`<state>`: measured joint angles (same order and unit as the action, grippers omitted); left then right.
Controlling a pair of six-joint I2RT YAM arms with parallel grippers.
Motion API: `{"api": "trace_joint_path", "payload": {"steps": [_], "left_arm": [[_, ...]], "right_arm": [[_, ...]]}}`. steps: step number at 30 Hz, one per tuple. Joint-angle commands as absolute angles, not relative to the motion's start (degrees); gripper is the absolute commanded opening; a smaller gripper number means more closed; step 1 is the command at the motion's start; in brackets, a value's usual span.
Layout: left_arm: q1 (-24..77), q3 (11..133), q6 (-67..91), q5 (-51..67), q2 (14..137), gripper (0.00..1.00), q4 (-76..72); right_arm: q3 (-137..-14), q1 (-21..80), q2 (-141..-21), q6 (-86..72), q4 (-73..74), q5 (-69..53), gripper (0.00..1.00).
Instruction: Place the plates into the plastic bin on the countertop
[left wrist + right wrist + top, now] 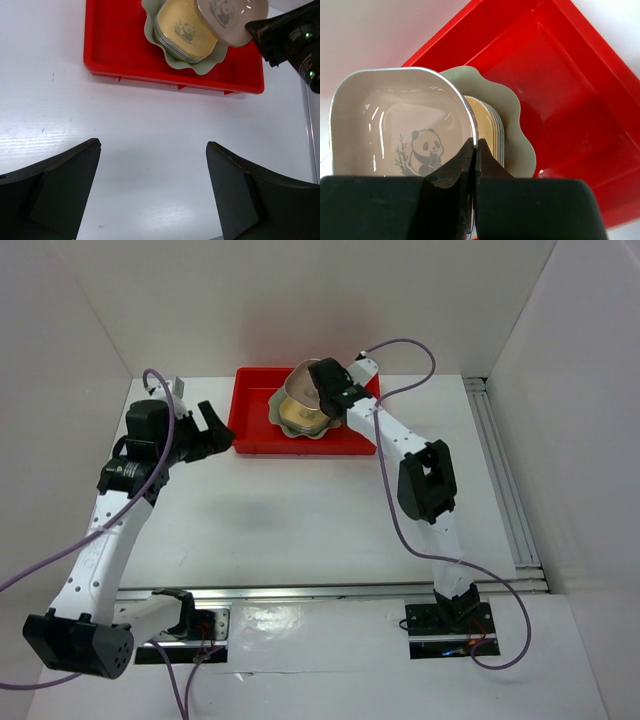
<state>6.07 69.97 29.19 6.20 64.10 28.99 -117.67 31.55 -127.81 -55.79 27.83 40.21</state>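
Observation:
The red plastic bin (252, 432) (115, 40) (560, 75) stands at the back of the white countertop (300, 520). In it lies the pale green scalloped dish (202, 67) (515, 102) with a stack of small dishes on it, a yellow one (185, 30) (484, 116) on top. My right gripper (320, 390) (476, 142) is shut on the rim of a small brownish panda-print dish (298, 382) (230, 17) (400, 120), tilted just above the stack. My left gripper (205, 428) (152, 145) is open and empty over the countertop, left of and in front of the bin.
White walls close in the countertop on three sides. An aluminium rail (505, 480) runs along the right side. Purple cables (400, 345) loop over both arms. The right arm (295, 40) reaches over the bin's right end.

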Motion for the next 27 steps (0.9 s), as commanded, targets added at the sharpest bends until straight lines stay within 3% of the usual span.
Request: {"api": "trace_joint_path", "payload": {"steps": [1, 8, 19, 21, 22, 25, 26, 27], "left_arm": [[6.15, 66.19, 30.32, 4.31, 60.12, 1.0, 27.42], [6.15, 64.95, 30.32, 7.73, 59.94, 1.0, 26.89], [5.54, 64.95, 29.79, 8.96, 59.41, 1.0, 26.37], [5.54, 64.95, 29.79, 8.96, 59.41, 1.0, 26.37], [5.54, 64.95, 29.79, 8.96, 59.41, 1.0, 26.37], [5.54, 64.95, 29.27, 10.28, 59.41, 1.0, 25.76], [5.54, 64.34, 29.27, 10.28, 59.41, 1.0, 25.75], [5.54, 64.34, 29.27, 10.28, 59.41, 1.0, 25.75]], "right_arm": [[-125.49, 31.2, -130.86, -58.62, 31.18, 44.73, 0.0], [-126.91, 31.82, -134.99, -59.15, 29.62, 43.42, 0.0], [-127.52, 32.87, -136.76, -55.55, 25.49, 40.0, 0.18], [-128.05, 33.39, -136.76, -54.41, 24.01, 39.99, 0.49], [-128.06, 33.4, -136.76, -53.88, 23.99, 39.38, 0.6], [-130.78, 34.01, -135.97, -52.3, 23.47, 38.85, 0.84], [-130.78, 34.8, -135.18, -50.12, 22.77, 39.72, 0.97], [-130.78, 34.8, -132.91, -49.23, 22.07, 39.73, 0.99]]}}
